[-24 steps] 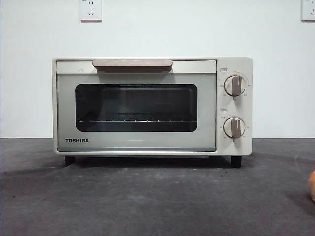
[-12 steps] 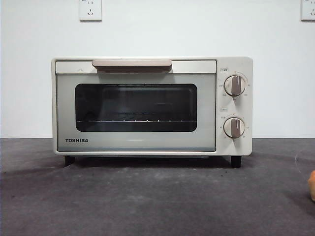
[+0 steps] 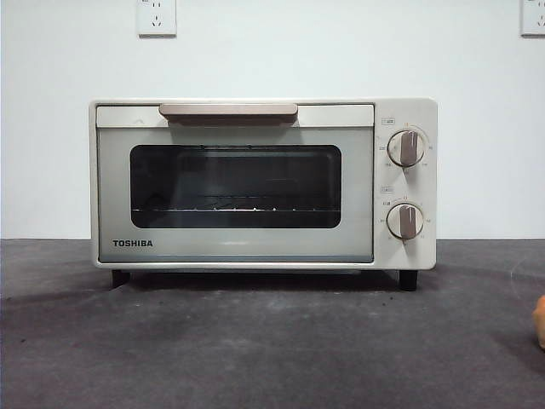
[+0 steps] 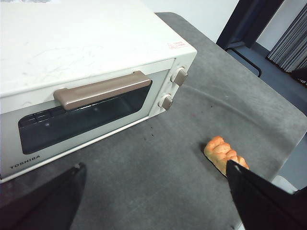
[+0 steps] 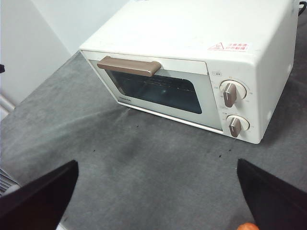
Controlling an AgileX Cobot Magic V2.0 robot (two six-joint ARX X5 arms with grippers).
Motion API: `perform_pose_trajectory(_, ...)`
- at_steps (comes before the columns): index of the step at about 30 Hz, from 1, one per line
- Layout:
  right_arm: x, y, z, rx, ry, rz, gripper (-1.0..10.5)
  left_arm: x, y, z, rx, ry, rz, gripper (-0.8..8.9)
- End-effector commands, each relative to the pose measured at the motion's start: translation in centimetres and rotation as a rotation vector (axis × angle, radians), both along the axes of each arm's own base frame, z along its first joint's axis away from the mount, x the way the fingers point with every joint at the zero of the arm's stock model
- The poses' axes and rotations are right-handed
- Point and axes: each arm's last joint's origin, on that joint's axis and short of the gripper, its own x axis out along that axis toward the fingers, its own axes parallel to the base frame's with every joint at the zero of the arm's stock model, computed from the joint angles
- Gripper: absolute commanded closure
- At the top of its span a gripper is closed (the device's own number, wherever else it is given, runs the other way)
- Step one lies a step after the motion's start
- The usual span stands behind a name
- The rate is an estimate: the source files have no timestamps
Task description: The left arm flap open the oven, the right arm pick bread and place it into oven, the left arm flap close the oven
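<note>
Step one not begun — oven (image 3: 264, 183) door shut, beige handle (image 3: 228, 111) untouched, nothing on the wire rack (image 3: 221, 209) behind the glass.

Left gripper (image 4: 153, 191): jaws spread wide, holding nothing, hovering over bare grey table (image 4: 158, 158). Nearest to it, just off one jaw tip, lies the bread (image 4: 224, 154), flat on the mat. Farther out, the oven front, handle ahead and across the gap between the jaws, knobs beyond the handle's end.

Right gripper (image 5: 158, 191): also wide and empty, waiting high. Only an orange sliver of the loaf shows beside one of its jaws; farther off, the oven's door and knob panel, seen at an angle.

Next move, as judged: left gripper to close the distance to the handle, hook a jaw over the bar's top edge, pull out and down. Needs a descent toward the door without sweeping the bread, which sits close to that jaw.

View differences:
- Front view shows no arm at all, and the bread only as an orange edge at the frame's side — useless for approach, good for confirming the door sits flush.
- Left wrist view alone gives the loaf's lumpy shape and its lie clear of the oven on the knob side.
- Right wrist view shows more clearly the warning sticker (image 5: 229, 46) on the oven's top.
</note>
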Motion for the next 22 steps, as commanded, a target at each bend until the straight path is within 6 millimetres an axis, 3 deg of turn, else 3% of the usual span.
perform_pose_trajectory(1, -0.1, 0.0, 0.6, 0.021, -0.003, -0.002, 3.9, -0.1, 0.0, 0.8, -0.005, -0.043, -0.012, 3.47)
perform_pose_trajectory(9, 0.8, 0.2, -0.6, 0.002, 0.157, -0.023, 3.9, -0.1, 0.0, 0.9, -0.005, -0.045, -0.012, 3.47)
perform_pose_trajectory(22, 6.1, 1.1, -5.8, -0.287, 0.614, -0.155, 3.9, -0.1, 0.0, 0.8, -0.004, -0.044, -0.012, 3.47)
